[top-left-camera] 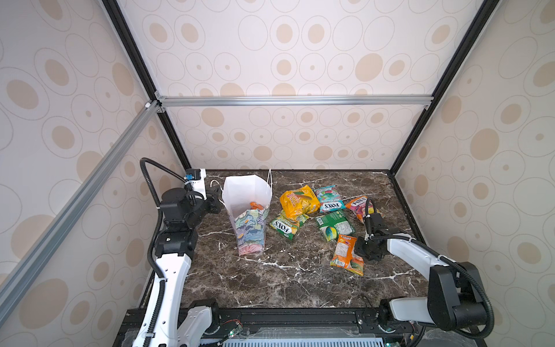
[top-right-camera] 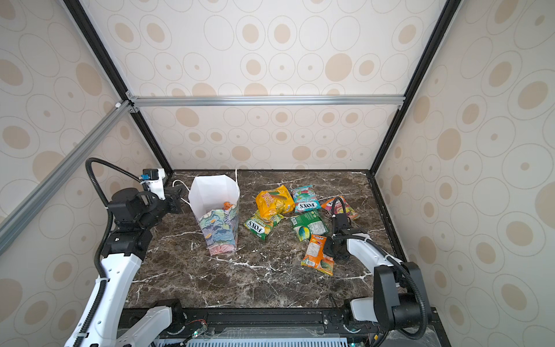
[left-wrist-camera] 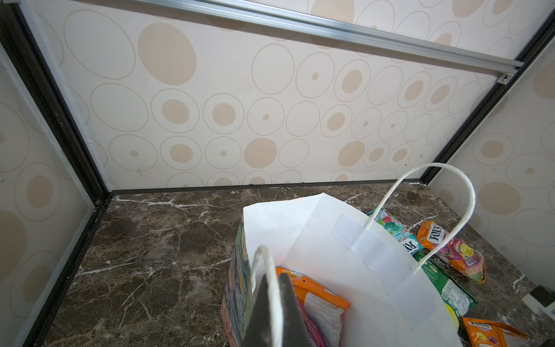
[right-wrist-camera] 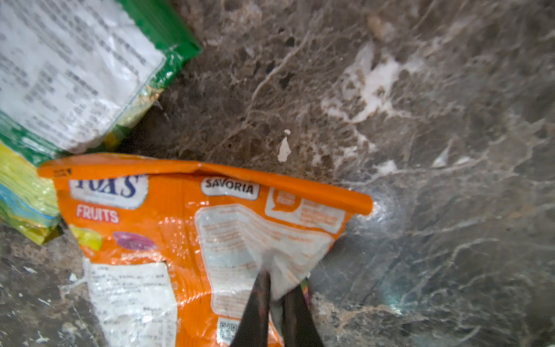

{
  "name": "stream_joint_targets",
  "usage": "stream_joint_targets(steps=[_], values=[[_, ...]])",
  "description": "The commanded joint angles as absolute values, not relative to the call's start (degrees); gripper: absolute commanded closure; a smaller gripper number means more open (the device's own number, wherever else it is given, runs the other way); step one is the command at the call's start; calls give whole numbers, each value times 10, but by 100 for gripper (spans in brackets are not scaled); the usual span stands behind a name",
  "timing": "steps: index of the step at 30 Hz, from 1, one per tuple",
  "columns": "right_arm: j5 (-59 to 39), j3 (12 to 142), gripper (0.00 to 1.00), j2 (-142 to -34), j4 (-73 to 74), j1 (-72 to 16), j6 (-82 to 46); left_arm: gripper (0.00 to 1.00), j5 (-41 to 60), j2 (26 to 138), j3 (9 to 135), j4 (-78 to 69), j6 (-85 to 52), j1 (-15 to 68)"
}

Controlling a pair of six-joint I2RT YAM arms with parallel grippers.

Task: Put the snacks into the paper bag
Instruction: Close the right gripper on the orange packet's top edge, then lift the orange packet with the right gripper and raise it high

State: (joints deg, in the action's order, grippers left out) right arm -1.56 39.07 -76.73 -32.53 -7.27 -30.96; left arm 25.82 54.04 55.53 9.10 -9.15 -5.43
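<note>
Clerk: Item, orange packet (top-left-camera: 346, 255). Location?

Checker: It is listed on the marble table (top-left-camera: 270, 285), at 4 o'clock of the paper bag (top-left-camera: 240, 192) and well apart from it. The back panel is turned up.

Clerk: Grippers?

Checker: The right gripper (right-wrist-camera: 276, 281) is pinched onto a raised fold of the packet's film, toward its 3 o'clock edge. The left gripper (left-wrist-camera: 274, 278) is closed on the bag's cord handle (left-wrist-camera: 268, 258).

Clerk: Hazards?

Checker: A slip is judged possible, since only thin glossy film is pinched. The green packet (right-wrist-camera: 75, 75), just beside the top seam, may be dragged. The bag may be tipped if its rim is struck.

Clerk: Orientation?

Checker: The long axis is laid from 12 to 6 o'clock. The FOX'S end is pointed to 12.
</note>
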Motion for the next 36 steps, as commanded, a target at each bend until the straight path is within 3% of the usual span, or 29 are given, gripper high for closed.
stream_joint_targets(steps=[1, 12, 36], values=[[-15, 387, 90, -763, -354, -73, -309, 100, 262, 534, 571, 84, -83, -59], [-9, 420, 100, -742, -396, -73, -292, 100, 261, 533, 571, 84, -82, -60], [-32, 535, 100, -644, -438, -73, -240, 100, 258, 529, 572, 86, -81, -60]])
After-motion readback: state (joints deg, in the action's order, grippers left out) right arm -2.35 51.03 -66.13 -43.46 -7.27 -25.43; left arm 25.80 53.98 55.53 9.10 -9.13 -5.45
